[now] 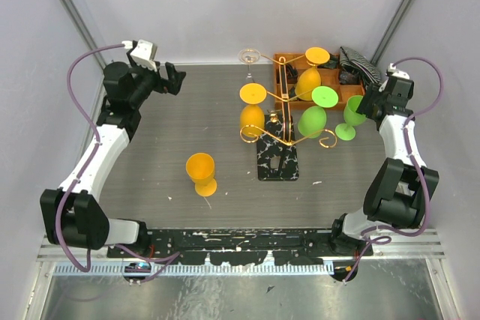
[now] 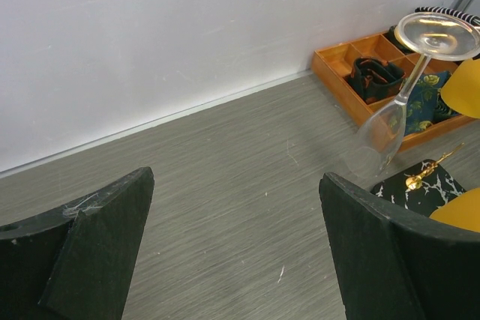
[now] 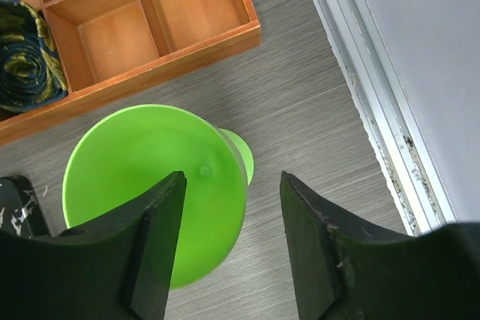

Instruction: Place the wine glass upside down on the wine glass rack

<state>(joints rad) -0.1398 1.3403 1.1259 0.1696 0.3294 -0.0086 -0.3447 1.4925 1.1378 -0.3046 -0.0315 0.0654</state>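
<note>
A green wine glass point(image 1: 349, 116) stands upright on the table right of the wine glass rack point(image 1: 283, 131), a gold wire stand on a black marbled base point(image 1: 277, 161). My right gripper point(image 1: 366, 104) hovers over this glass. In the right wrist view its open jaws point(image 3: 232, 181) straddle the right side of the green glass's point(image 3: 150, 185) rim, one finger over the bowl and one outside, with a gap showing. An orange glass point(image 1: 201, 173) stands upright at mid-table. My left gripper point(image 1: 171, 78) is wide open at the back left, holding nothing point(image 2: 236, 177).
Several glasses hang upside down on the rack: orange point(image 1: 253, 114), orange point(image 1: 310, 79), green point(image 1: 313, 116) and a clear one point(image 1: 249, 61) point(image 2: 386, 125). An orange compartment tray point(image 1: 300, 73) point(image 3: 150, 28) sits behind the rack. The table's right rail point(image 3: 375, 110) runs close by.
</note>
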